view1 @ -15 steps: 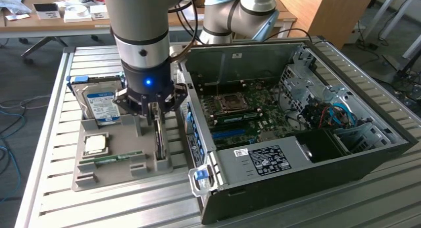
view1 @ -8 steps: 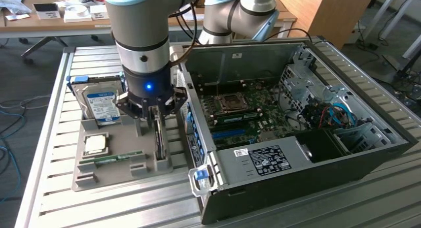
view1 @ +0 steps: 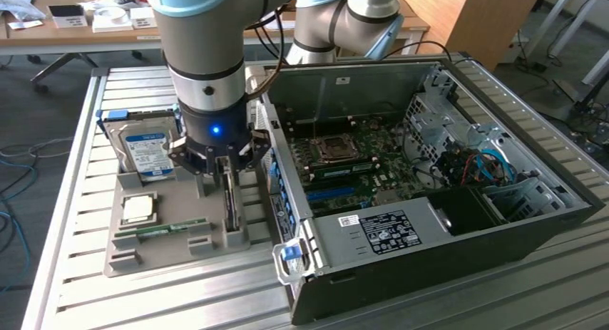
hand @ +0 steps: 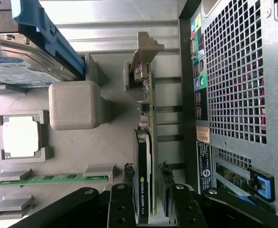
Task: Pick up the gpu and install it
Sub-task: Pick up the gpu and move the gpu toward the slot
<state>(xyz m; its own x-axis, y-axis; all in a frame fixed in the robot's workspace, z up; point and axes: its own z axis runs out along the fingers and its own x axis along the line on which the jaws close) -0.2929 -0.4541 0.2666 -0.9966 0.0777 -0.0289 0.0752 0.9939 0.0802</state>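
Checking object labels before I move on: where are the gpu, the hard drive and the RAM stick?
gpu (hand: 142,183): wrist view, on its dark shroud at the green logo.
hard drive (view1: 147,153): exterior view, on its blue-white label.
RAM stick (hand: 58,178): wrist view, middle of the green strip.

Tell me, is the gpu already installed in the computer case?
No, the gpu stands on edge in the grey tray, outside the case.
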